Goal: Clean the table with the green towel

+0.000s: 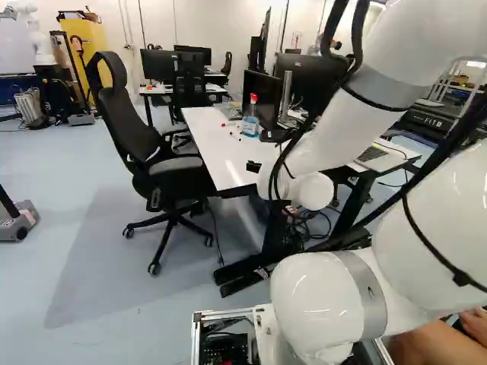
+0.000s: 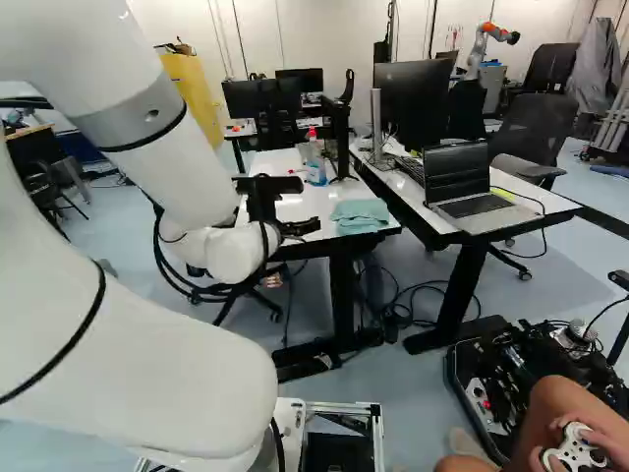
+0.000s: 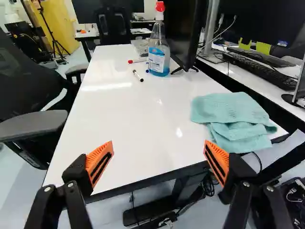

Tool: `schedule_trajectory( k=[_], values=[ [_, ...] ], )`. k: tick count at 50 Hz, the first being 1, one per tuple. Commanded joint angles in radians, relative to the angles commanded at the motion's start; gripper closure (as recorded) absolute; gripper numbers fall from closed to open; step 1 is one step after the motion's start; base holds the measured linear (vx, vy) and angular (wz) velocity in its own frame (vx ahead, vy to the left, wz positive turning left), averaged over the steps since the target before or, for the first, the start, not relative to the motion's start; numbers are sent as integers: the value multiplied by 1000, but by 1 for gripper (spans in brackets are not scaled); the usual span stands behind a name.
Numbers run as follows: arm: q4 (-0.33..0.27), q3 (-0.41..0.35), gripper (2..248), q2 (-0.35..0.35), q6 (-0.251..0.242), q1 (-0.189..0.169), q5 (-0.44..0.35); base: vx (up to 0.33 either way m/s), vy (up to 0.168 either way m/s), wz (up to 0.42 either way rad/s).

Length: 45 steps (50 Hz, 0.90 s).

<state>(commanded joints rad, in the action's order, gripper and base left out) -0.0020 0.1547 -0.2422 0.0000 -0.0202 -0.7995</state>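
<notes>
The soft blue-green cloth towel [image 3: 233, 119] lies loosely folded on the near corner of the long, glossy white table with dark legs [image 3: 128, 109], on the side toward the neighbouring desk. In the right base view it sits just right of the middle; in the wrist view it is ahead of the gripper, beyond the finger nearer that desk.

The black two-fingered gripper with ribbed orange pads [image 2: 303, 206] is open — its fingers stand wide apart with nothing held between them — and it is apart from the towel. It shows left of the middle of the right base view, on the thick white robot arm with black cables [image 1: 342, 133].

Farther along the table stands an upright clear plastic spray bottle with blue liquid and a red top [image 3: 159, 52], right beside a black monitor on splayed feet [image 3: 185, 33]. Near the bottle lie a slim white marker with a dark cap [image 3: 138, 75] and a red marker [image 3: 137, 61].

A black office chair with a tall mesh back [image 1: 125, 125] stands along the table's other long side, left of the middle of the left base view. On the neighbouring white-topped desk [image 2: 536, 202], right of the middle of the right base view, are an open grey laptop with a dark screen [image 2: 472, 187] and a long black keyboard [image 3: 259, 67].
</notes>
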Motion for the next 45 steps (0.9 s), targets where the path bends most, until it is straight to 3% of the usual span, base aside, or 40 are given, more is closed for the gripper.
schedule_trajectory(
  k=[22,45],
  values=[
    [2,-57,3,-31,0,17,-62,0,0,0],
    [2,-67,3,-37,0,20,-73,0,0,0]
  ],
)
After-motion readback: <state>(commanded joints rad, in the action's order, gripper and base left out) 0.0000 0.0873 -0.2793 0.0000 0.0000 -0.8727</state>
